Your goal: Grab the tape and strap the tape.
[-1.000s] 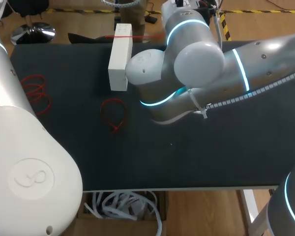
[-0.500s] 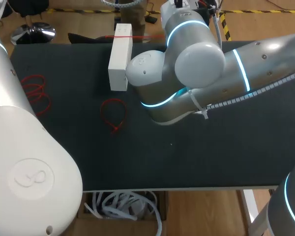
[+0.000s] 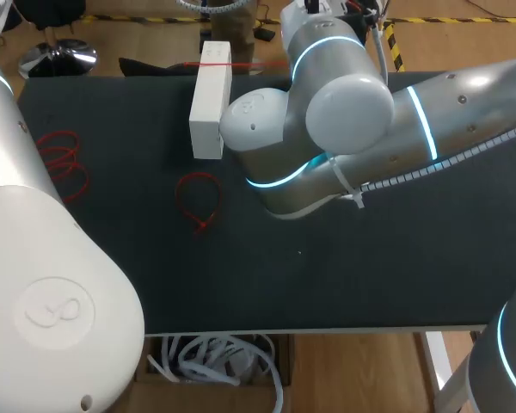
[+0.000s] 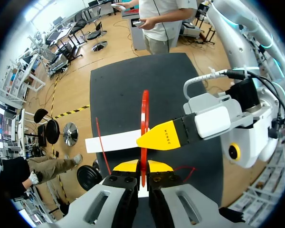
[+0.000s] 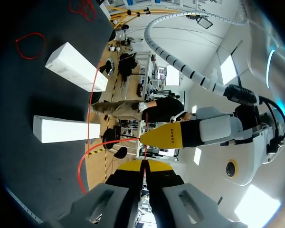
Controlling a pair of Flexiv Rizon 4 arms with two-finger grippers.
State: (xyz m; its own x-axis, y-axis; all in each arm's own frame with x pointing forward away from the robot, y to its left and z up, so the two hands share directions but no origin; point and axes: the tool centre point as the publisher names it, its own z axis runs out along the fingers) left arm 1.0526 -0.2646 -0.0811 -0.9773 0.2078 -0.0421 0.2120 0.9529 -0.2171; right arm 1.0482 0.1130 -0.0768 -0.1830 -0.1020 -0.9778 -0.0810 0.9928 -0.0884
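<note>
— Where is the red strap (image 4: 144,109)?

— Pinched at both ends. In the left wrist view it stands as a thin loop straight up out of the left end effector (image 4: 142,166), whose yellow tips are closed narrowly on it. In the right wrist view the right end effector (image 5: 143,165) is also closed narrowly on a thin red strand of it.

— How close are the two?

— Very close. One yellow finger (image 4: 164,135) of the right one lies just beside the loop, ahead of the left tips.

— And from above?

— The right arm (image 3: 344,112) fills the upper middle of the frame and hides both end effectors. A white box (image 3: 210,99) lies on the black counter (image 3: 370,275) in the upper middle. A loose red loop (image 3: 198,200) lies left of centre, with red coils (image 3: 62,159) at the left edge.
</note>
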